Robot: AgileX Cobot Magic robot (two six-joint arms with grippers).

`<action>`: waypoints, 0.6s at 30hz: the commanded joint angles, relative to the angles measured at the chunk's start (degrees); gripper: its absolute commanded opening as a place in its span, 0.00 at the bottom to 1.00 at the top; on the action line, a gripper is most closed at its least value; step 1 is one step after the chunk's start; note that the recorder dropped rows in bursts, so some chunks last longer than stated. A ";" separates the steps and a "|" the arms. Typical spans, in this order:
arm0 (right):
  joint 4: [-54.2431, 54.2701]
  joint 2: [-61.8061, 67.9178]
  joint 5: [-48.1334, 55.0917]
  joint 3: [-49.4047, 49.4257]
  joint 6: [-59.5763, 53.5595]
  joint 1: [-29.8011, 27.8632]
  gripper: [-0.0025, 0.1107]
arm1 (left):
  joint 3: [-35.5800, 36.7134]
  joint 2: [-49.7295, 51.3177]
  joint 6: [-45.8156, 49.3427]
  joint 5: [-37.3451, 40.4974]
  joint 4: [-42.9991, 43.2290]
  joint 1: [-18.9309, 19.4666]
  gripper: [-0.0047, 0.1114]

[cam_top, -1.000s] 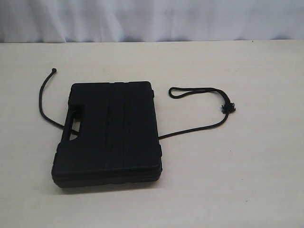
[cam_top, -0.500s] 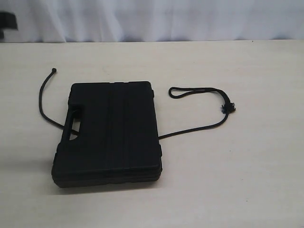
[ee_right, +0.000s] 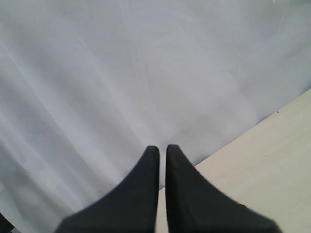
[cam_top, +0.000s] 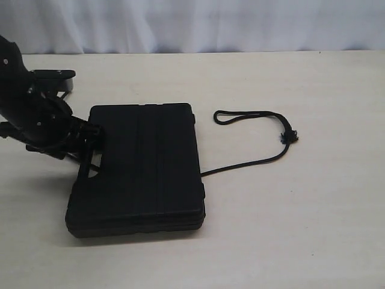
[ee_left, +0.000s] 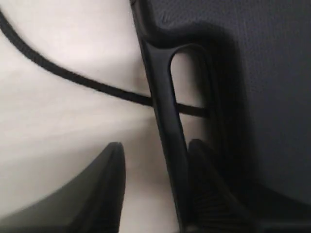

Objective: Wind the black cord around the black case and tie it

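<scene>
Left claw [ee_left: 155,145] apart astride black case [ee_left: 272,73] handle [ee_left: 165,111], black cord [ee_left: 73,77] beneath, right claw [ee_right: 162,148] together facing backdrop [ee_right: 121,73]

The left arm [cam_top: 27,102] has swung in over the table's [cam_top: 301,229] left edge. Its gripper [cam_top: 89,144] now sits at the case's [cam_top: 144,168] handle [ee_left: 163,121], jaws parted either side of the bar, and hides the cord's [cam_top: 252,159] left stretch.

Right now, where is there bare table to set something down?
Free: the table's near right corner, beyond the cord; the strip nearer than the case; the far strip behind case and cord loop. Crowded: the case's left side, where the left claw straddles its handle near the cord.
</scene>
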 commanded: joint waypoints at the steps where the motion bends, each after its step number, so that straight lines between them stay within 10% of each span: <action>1: -0.16 -0.24 0.22 0.13 0.00 0.07 0.06 | -0.34 2.48 0.20 -5.46 -1.58 -0.51 0.39; 14: -0.16 -0.24 0.22 0.13 0.00 0.07 0.06 | -0.57 10.03 1.80 -13.01 -4.83 -0.61 0.38; 18: -0.80 -0.24 1.95 0.13 -0.92 0.07 0.06 | -2.78 10.03 1.80 -13.15 -4.83 -0.61 0.16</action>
